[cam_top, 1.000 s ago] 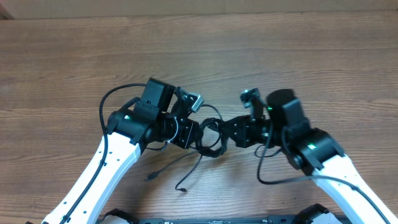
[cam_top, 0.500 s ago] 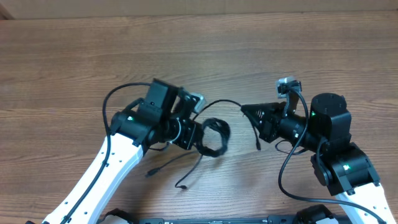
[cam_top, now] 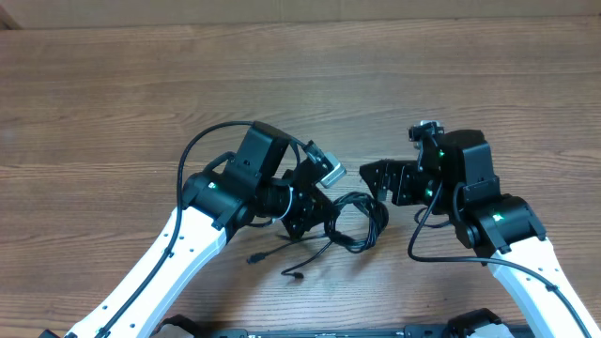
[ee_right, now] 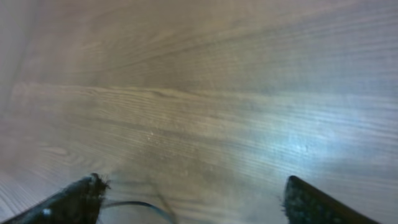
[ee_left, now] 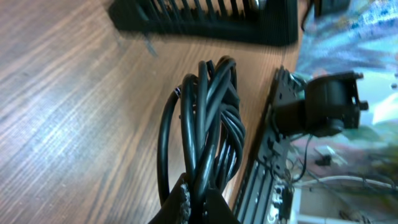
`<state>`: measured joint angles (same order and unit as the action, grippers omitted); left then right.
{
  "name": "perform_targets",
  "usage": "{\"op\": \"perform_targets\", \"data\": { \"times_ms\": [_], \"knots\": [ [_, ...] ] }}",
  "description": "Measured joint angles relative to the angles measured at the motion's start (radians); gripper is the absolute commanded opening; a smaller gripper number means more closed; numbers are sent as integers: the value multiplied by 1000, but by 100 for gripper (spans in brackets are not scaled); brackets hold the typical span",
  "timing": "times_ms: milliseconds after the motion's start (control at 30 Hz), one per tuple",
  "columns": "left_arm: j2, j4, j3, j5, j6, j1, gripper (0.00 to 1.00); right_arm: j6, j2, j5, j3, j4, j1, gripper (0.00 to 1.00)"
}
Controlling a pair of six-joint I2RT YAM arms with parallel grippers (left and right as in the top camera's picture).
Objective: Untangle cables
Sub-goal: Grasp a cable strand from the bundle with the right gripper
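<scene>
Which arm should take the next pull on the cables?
Right. The right tool is open and gripping nothing, with its tips facing the cables from close by. The left tool is shut on the cables, so it is probably better used as the anchor.

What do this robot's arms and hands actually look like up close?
Each arm has a white, rounded lower section: the left arm and the right arm. Toward the wrist both turn black and blocky, with small green lights. A black cord loops along each. The left hand and right hand are black two-finger pincers.
</scene>
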<state>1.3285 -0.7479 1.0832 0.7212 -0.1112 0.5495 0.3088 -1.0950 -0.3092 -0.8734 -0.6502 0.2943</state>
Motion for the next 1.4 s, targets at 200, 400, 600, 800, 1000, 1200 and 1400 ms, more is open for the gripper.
{"op": "perform_targets", "data": {
  "times_ms": [200,400,600,800,1000,1200,1400],
  "knots": [
    [0,39,0,-148,185,0,4,49,14,-30,0,-63,-4,100],
    [0,46,0,-332,442,-39,4,151,72,-106,0,-151,-5,100],
    [0,37,0,-429,737,-97,4,216,95,-130,0,-288,-5,100],
    [0,34,0,-458,1077,-105,4,237,95,-148,0,-283,38,100],
    [0,-62,0,-479,1373,-105,4,241,95,-167,27,-133,141,99],
    [0,-117,0,-502,1501,-105,4,243,81,-116,66,14,227,99],
    [0,-117,0,-511,1541,-105,4,242,-6,-68,68,139,326,100]
  ]
}}
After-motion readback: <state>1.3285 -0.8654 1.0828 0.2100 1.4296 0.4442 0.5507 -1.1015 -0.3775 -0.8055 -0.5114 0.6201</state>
